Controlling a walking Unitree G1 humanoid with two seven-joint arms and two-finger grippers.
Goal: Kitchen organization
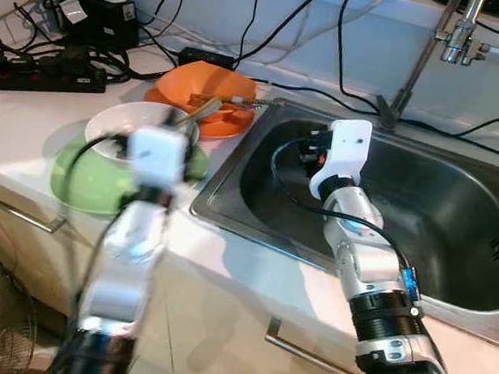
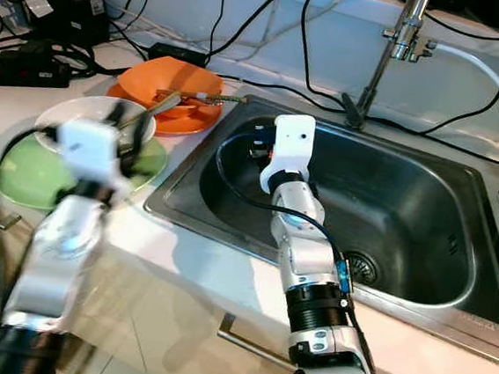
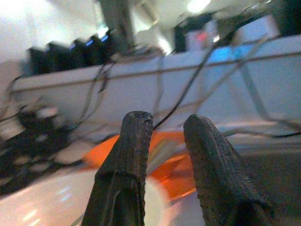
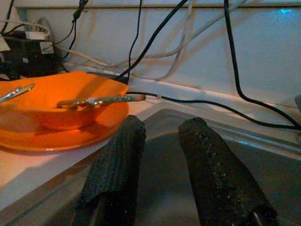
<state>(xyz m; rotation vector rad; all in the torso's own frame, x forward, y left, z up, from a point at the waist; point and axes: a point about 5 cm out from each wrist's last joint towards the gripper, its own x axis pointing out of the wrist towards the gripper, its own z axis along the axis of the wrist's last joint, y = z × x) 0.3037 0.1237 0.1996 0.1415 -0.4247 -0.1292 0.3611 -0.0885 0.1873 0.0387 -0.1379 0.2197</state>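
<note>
Your steel sink [image 1: 459,216] lies open, with room inside. The right gripper [image 4: 162,141] hangs over its far-left corner, fingers parted, holding nothing. The blurred left gripper [image 3: 167,141], also parted and empty, hovers over the white bowl [image 1: 105,124] on the green plate [image 1: 82,184]. The orange bowl [image 4: 61,101] sits on an orange plate just beside the sink's rim; a utensil [image 4: 101,100] lies across it, long axis toward the sink.

Pale counter [image 1: 249,284], cable-strewn backsplash [image 1: 292,23]

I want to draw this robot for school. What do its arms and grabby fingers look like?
Both arms are shiny silver tubes. The right arm has a black ribbed ring near its base, a small blue part and a thin black cable looping beside it. Each wrist ends in a white boxy block. The left gripper and right gripper each have two long black fingers with a bumpy, textured surface and rounded tips.
</note>
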